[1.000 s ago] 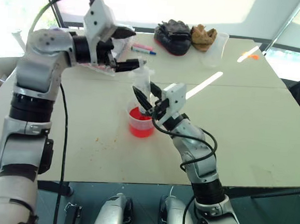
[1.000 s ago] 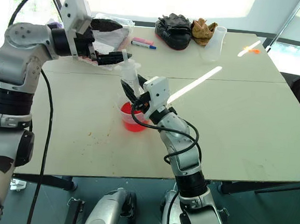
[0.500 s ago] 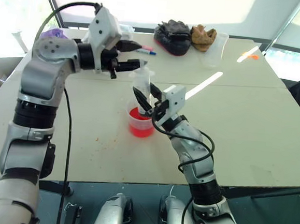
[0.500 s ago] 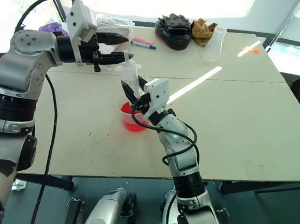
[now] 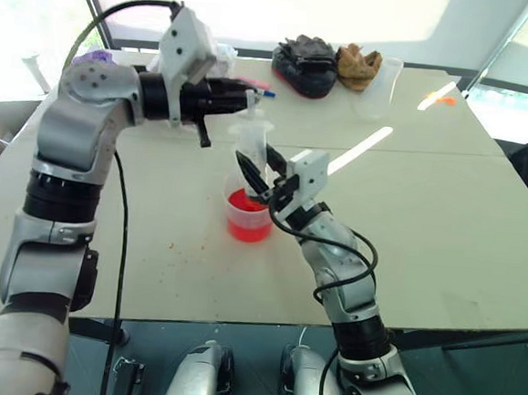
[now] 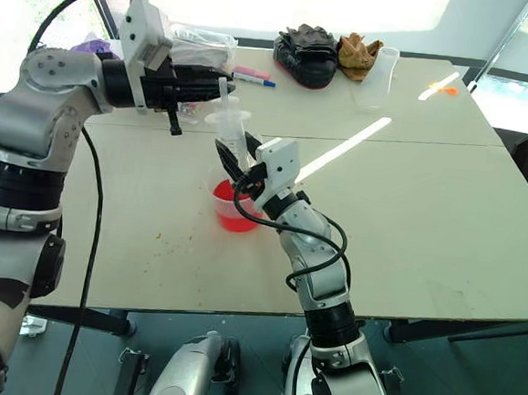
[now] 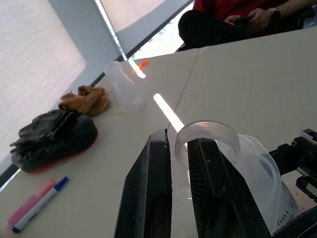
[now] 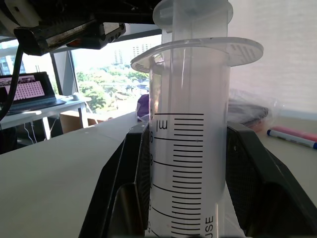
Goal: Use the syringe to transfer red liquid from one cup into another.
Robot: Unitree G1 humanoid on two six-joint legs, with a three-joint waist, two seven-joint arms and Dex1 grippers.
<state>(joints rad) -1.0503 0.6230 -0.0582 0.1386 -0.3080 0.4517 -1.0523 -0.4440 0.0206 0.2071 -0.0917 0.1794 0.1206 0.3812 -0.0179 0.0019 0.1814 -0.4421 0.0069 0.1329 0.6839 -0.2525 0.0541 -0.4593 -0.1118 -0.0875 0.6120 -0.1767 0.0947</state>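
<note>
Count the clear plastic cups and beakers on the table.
2: a short clear plastic cup holding red liquid near the table's middle, under the large clear plastic syringe, and a taller clear colourless beaker at the far edge beside the brown crumpled item. Others may be hidden.

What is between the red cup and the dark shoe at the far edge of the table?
In the left eye view, between the cup and the shoe stands the syringe, held upright by the right pincer; beyond it, bare table.

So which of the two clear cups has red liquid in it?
The short cup right under the syringe, near the table's middle. The taller spouted beaker at the far edge, beside the brown glove, is colourless.
</note>
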